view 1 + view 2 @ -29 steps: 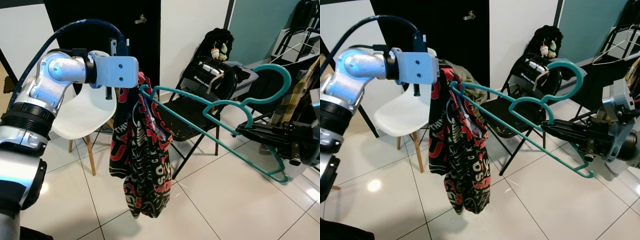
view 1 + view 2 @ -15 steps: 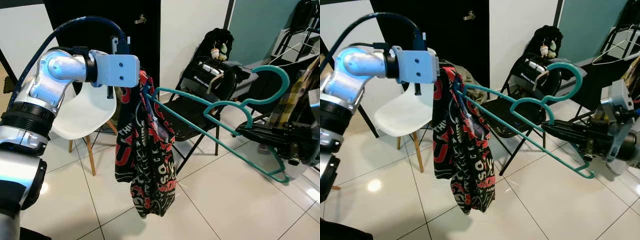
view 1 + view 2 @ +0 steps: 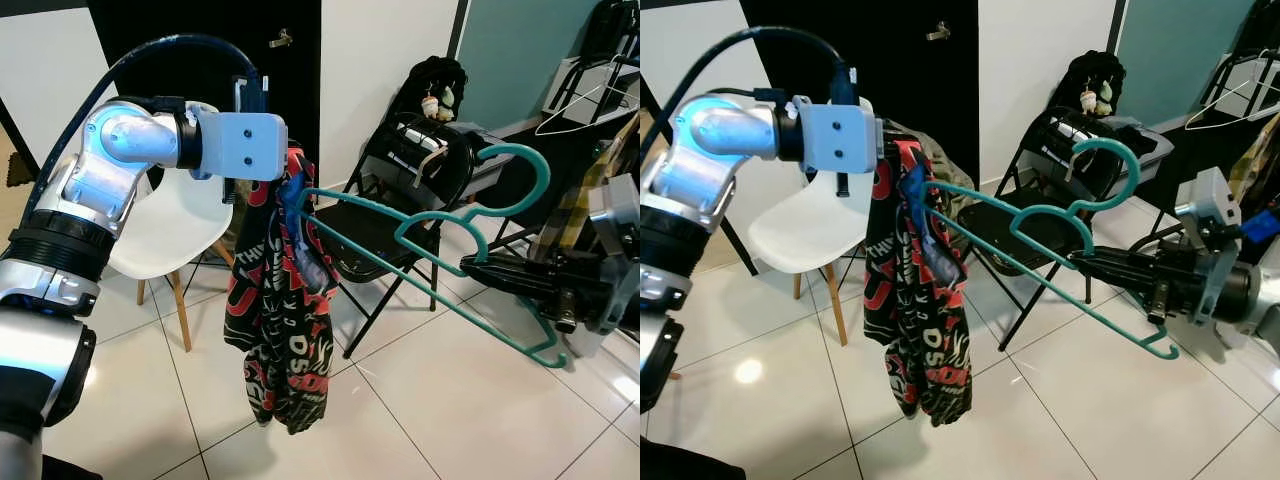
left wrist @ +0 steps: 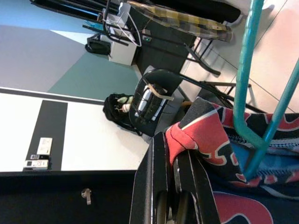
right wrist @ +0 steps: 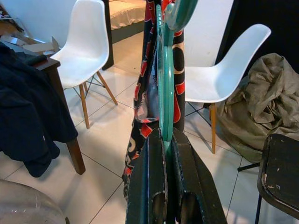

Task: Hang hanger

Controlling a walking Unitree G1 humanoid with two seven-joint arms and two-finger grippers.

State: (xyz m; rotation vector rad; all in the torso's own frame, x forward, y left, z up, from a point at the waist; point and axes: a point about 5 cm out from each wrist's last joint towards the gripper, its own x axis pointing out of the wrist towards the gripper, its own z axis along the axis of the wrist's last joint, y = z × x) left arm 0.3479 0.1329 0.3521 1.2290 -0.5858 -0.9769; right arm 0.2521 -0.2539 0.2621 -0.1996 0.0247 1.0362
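Note:
A teal plastic hanger (image 3: 515, 147) is held level, hook up, with my right gripper (image 3: 480, 268) shut on its upper bar near the hook. Its left end pokes into a red, black and white printed garment (image 3: 280, 330). The garment dangles from my left gripper (image 4: 172, 144), which is shut on the cloth's top edge at about chest height. In the right wrist view the hanger (image 5: 164, 70) runs straight out from between the fingers toward the garment (image 5: 140, 112). In the left wrist view the hanger's teal end (image 4: 245, 93) sits inside the fabric (image 4: 205, 135).
A white chair (image 3: 165, 225) stands behind the garment, in front of a black door (image 3: 200, 50). A black folding chair (image 3: 370, 225) loaded with dark items sits in the middle. A drying rack with clothes (image 3: 590, 100) is at the right. The floor is pale tile.
The hanger and right gripper have moved left, pushing the hanger's end deeper into the garment. The left gripper shifted slightly right, and the garment swung.

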